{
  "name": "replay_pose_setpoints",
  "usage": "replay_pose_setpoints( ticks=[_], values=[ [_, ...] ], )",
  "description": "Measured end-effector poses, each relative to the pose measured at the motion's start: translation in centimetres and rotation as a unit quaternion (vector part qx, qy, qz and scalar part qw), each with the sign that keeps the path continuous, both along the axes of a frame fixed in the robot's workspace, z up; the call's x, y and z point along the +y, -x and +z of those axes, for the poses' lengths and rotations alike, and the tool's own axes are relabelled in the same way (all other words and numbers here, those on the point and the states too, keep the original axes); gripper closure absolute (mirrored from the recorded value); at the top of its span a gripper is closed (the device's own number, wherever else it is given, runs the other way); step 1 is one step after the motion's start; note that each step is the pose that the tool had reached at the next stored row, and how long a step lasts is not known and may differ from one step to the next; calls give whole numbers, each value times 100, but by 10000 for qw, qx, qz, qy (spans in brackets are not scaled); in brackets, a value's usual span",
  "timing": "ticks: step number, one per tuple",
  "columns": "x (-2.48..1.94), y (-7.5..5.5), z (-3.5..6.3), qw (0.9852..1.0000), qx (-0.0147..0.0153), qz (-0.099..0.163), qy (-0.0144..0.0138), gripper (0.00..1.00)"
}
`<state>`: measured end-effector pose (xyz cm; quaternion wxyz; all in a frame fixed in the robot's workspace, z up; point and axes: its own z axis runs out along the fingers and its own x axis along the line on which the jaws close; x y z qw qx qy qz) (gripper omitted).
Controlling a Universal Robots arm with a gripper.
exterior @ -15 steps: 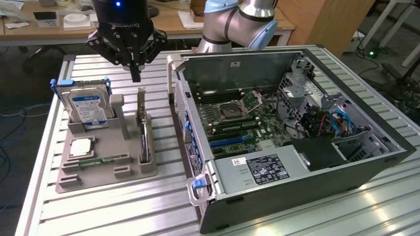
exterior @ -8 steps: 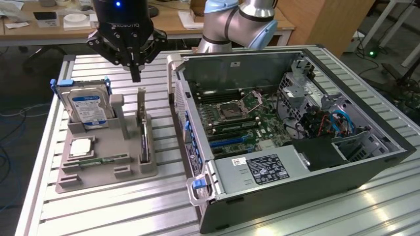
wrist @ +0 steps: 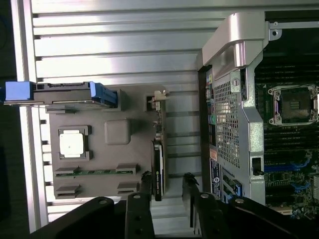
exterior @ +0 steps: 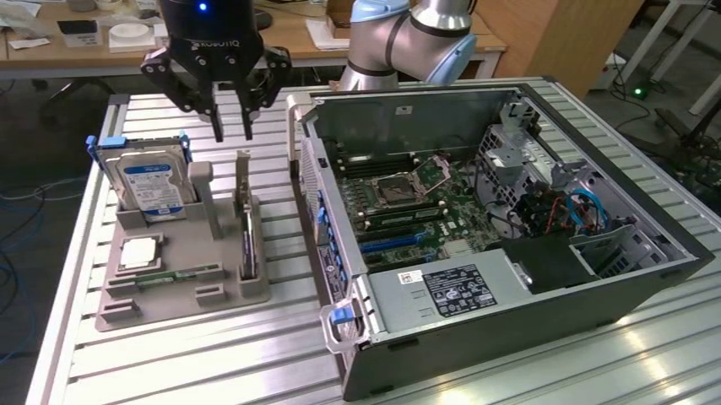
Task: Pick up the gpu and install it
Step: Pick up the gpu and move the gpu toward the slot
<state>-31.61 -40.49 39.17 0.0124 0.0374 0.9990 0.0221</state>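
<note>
gpu point(exterior: 245, 228) stands upright in the grey holder point(exterior: 203, 240) beside the open case point(exterior: 507, 337); hand point(exterior: 233, 128) hangs above it, fingers apart.

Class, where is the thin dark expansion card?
The card stands on edge in the grey tray, exterior view's left, between silver hard drive and computer case.

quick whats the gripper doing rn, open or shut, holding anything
Gripper: open, empty, above the thin flat dark gpu card with silvery bracket, standing on edge in the grey tray.
</note>
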Motion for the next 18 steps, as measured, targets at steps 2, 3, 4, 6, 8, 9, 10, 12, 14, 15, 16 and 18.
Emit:
replay_pose_setpoints(
  ticks=[2, 3, 4, 6, 8, 9, 10, 12, 14, 15, 16, 18],
  values=[
    [0, 0, 0, 10000, 0, 0, 0, 59],
    [0, 0, 0, 10000, 0, 0, 0, 53],
    [0, 0, 0, 10000, 0, 0, 0, 47],
    [2, 0, 0, 10000, 0, 0, 0, 42],
    [17, 1, -2, 10000, 0, 23, 0, 35],
    [22, 0, -4, 10000, 0, 62, 0, 35],
    [24, 0, -8, 9999, -1, 110, 0, 35],
    [25, -1, -18, 9998, 0, 209, 0, 35],
    [26, 0, -32, 9996, 0, 277, 2, 35],
    [26, 0, -40, 9995, 1, 300, 8, 35],
    [27, 1, -47, 9995, 1, 326, 30, 35],
    [26, 0, -63, 9993, 3, 375, 78, 35]
  ],
)
